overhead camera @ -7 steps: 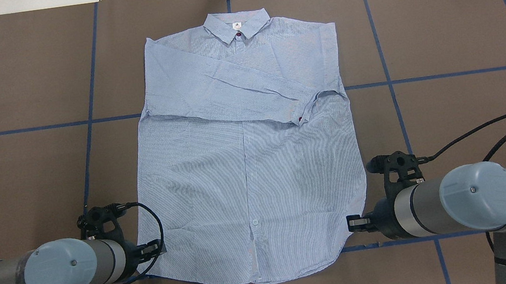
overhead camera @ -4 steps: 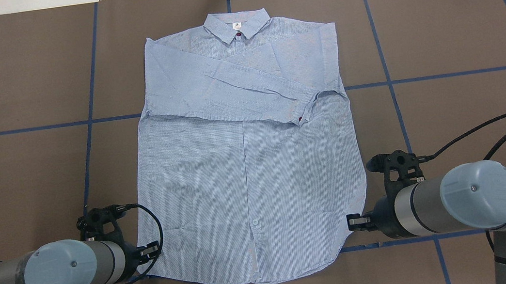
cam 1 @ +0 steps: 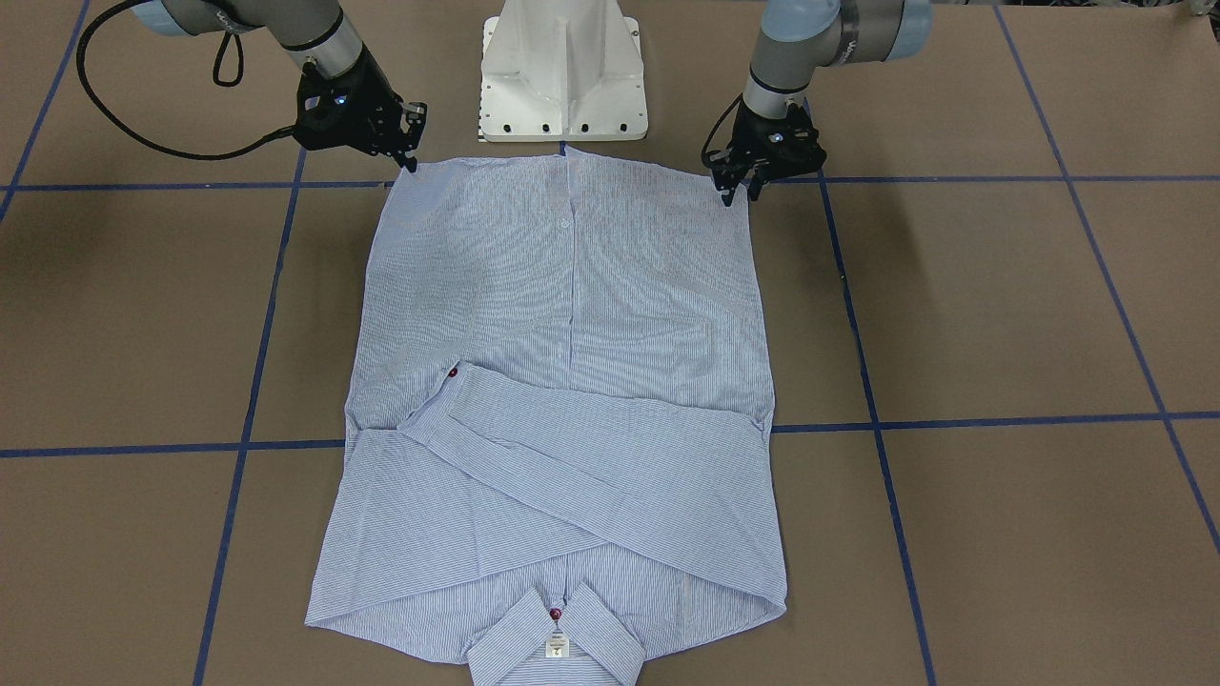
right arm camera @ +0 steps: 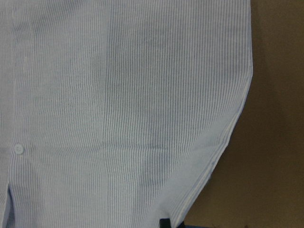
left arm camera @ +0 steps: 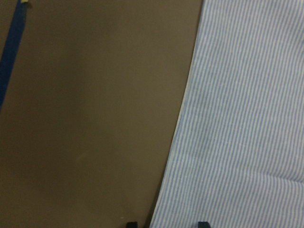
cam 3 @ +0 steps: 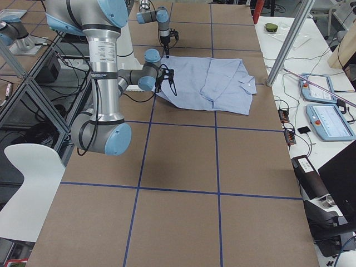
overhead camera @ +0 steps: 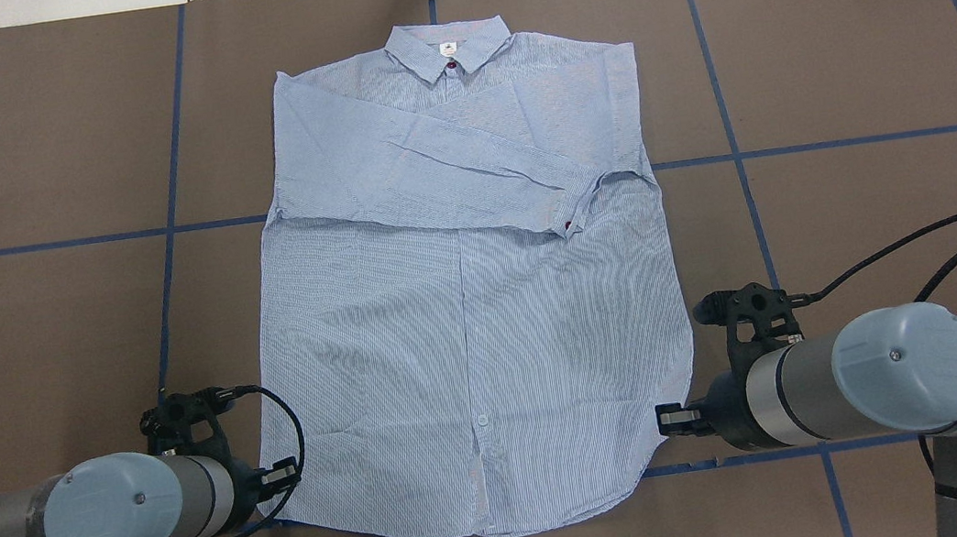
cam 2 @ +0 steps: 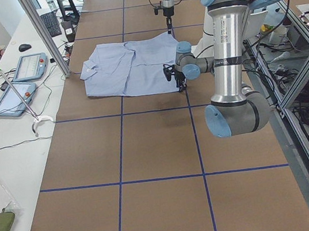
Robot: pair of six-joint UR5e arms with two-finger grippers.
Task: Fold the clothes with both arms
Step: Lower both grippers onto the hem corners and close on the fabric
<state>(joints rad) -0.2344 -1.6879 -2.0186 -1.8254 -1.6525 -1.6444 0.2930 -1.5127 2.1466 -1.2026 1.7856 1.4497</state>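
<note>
Fingertips, left point(left arm camera: 131, 223): two dark tips show at the bottom edge of the left wrist view, parted by a narrow gap, with the shirt's side edge running between them.
Fingertip, right point(right arm camera: 165, 222): only one dark tip shows, at the shirt's curved hem; this pair is closed.
Shirt point(overhead camera: 465, 307): lies flat and face up in the middle of the table, with the hem toward the robot and the collar point(overhead camera: 449, 46) at the far side. One sleeve point(overhead camera: 465, 168) is folded slantwise across the chest, its cuff near the opposite side seam.
Left gripper point(cam 1: 741, 191): points down at the hem corner on the robot's left.
Right gripper point(cam 1: 412, 162): points down at the other hem corner.
Left arm point(overhead camera: 105, 521): forearm low and roughly level, reaching inward toward the shirt, wrist bent down.
Right arm point(overhead camera: 899, 375): mirrors it from the other side, with a black cable looping behind.
Table point(overhead camera: 36, 345): brown surface marked with a grid of blue tape lines.
Pedestal base point(cam 1: 562, 67): white, just behind the hem, between the arms.
</note>
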